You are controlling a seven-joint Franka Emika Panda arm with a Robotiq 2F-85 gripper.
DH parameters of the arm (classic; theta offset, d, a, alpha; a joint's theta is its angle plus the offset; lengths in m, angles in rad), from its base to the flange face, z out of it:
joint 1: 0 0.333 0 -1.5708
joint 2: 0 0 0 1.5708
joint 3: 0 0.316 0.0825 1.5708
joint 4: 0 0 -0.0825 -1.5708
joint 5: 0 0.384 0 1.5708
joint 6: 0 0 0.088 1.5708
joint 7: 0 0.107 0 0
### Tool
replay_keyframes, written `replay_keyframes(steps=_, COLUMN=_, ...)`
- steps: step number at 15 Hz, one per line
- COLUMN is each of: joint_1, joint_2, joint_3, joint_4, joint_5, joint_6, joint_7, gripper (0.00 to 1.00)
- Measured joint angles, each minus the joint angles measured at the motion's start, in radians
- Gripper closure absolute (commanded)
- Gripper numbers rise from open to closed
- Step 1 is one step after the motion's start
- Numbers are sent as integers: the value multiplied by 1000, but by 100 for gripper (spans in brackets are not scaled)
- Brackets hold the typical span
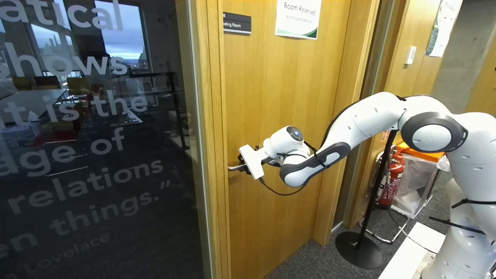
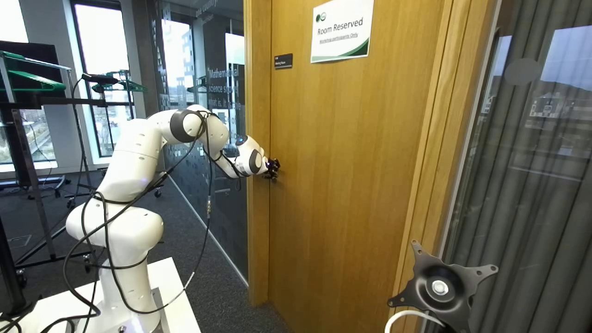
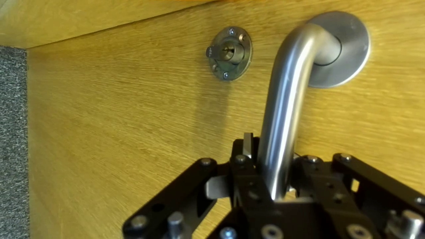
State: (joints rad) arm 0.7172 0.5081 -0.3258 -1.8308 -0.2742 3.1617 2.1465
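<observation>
So the door handle (image 3: 285,103) is a round brushed-metal bar, pretty shiny, with a smooth bend running into a flat disc-shaped plate (image 3: 355,49) on the door (image 3: 116,116), right over by the wooden frame (image 1: 211,135). The gripper (image 3: 276,162) is clamped on it, one black finger per side, spread only about as wide as the bar is thick. Door itself is honey-coloured wood with fine streaky grain. Just beside the handle there's a small round metal lock (image 3: 232,53) with screws and a stubby tab. Further out you get speckled grey carpet (image 3: 13,132), a flat paper "Room Reserved" sign (image 2: 342,32) higher up the door, and a red cylindrical fire extinguisher (image 1: 396,176) in an exterior view.
</observation>
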Motion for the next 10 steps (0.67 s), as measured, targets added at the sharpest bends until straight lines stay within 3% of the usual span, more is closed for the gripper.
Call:
replay_keyframes(steps=7, joint_1=-2, joint_2=1, joint_3=10, joint_4=-2, joint_5=54, joint_6=0, joint_7=7, gripper=98)
replay_keyframes(steps=10, joint_1=-24, joint_2=6, joint_3=49, joint_4=-7, joint_5=125, joint_6=3, joint_7=24, gripper=98)
